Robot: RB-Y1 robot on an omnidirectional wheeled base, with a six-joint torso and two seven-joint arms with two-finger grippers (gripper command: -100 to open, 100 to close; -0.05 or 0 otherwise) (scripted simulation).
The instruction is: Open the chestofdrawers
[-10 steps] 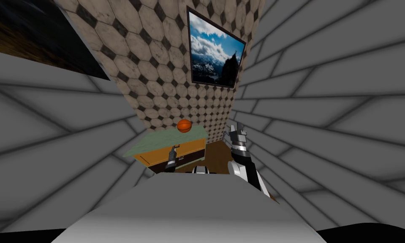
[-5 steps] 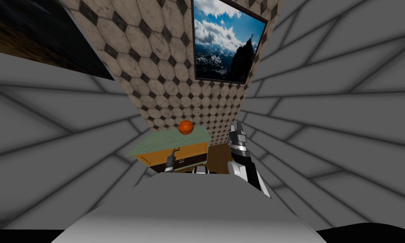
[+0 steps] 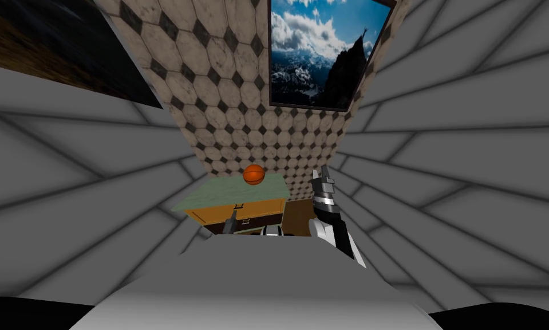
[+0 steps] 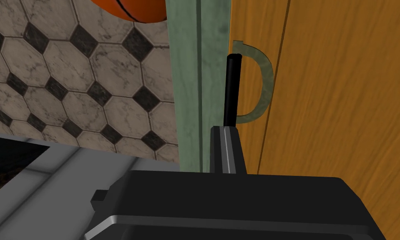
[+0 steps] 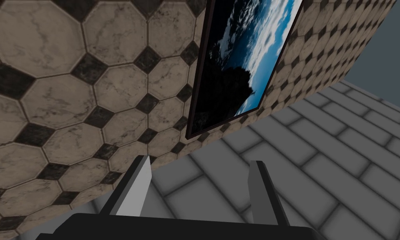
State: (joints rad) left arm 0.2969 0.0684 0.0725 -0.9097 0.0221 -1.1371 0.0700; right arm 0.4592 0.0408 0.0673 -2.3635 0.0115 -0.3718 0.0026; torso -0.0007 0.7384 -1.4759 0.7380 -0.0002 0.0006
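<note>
A tiled wall (image 3: 233, 86) stands behind the chest of drawers (image 3: 256, 209). The left gripper (image 4: 227, 130) pinches its handle (image 4: 232, 87); the right gripper (image 5: 199, 162) is wide open.

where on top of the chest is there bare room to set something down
The green top is bare from the basketball to its left and front edges. Crowded: the drawer front around the handle, where the left gripper sits.

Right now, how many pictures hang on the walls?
2. A mountain-and-sky picture on the tiled wall; a dark picture on the grey wall at left. Others may be hidden.
</note>
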